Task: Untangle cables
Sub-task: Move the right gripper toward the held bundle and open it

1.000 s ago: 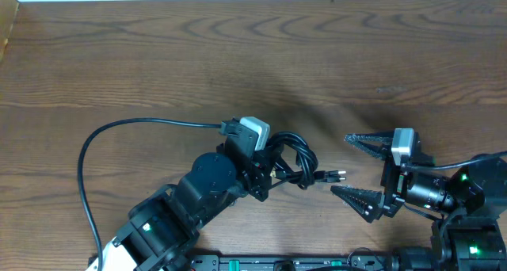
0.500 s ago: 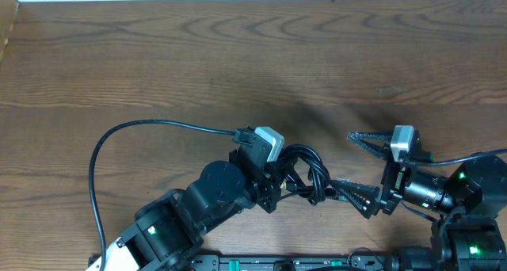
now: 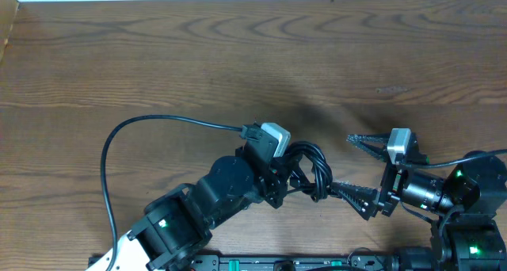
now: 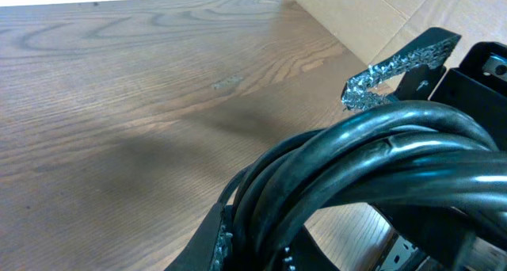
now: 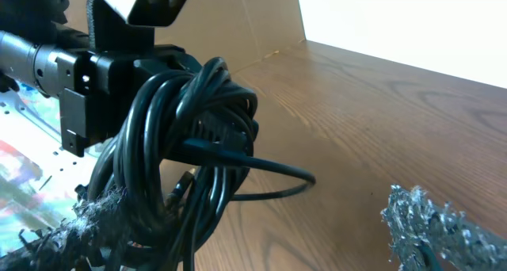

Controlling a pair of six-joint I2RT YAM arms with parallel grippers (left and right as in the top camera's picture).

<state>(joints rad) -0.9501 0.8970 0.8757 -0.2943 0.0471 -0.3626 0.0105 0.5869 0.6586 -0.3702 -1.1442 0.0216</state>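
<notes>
1. In the last 1 second the left gripper [image 3: 279, 178] has carried the cables [image 3: 309, 169] rightward across the table [image 3: 238, 49], closing the gap to the right gripper [image 3: 341, 164].
2. The left jaws are closed on the cables, which hang from them as 1 dense clump of black loops. They look lifted clear of the wood, though the overhead view does not settle that.
3. The right jaws stand wide apart. Its lower finger [image 3: 352, 196], well short of the clump 1 second ago, now has its tip touching or just inside the loops. The upper finger [image 3: 364, 140] is still clear of them, just beside.
4. The small plug end that poked out toward the right gripper no longer shows from overhead.
5. My reading is that this sets up a 2-handed pull, 1 side anchoring while the other draws a loop free. Nothing is separated yet, and single cords cannot be counted in the clump.
6. The main risk is the right jaws closing on several strands at once and tightening the knot.
7. The table is dark wood grain. The left arm's thicker wire [image 3: 170, 119] arcs over it.
8. Cardboard [image 4: 356, 13] stands at the table's far edge in both wrist views.
</notes>
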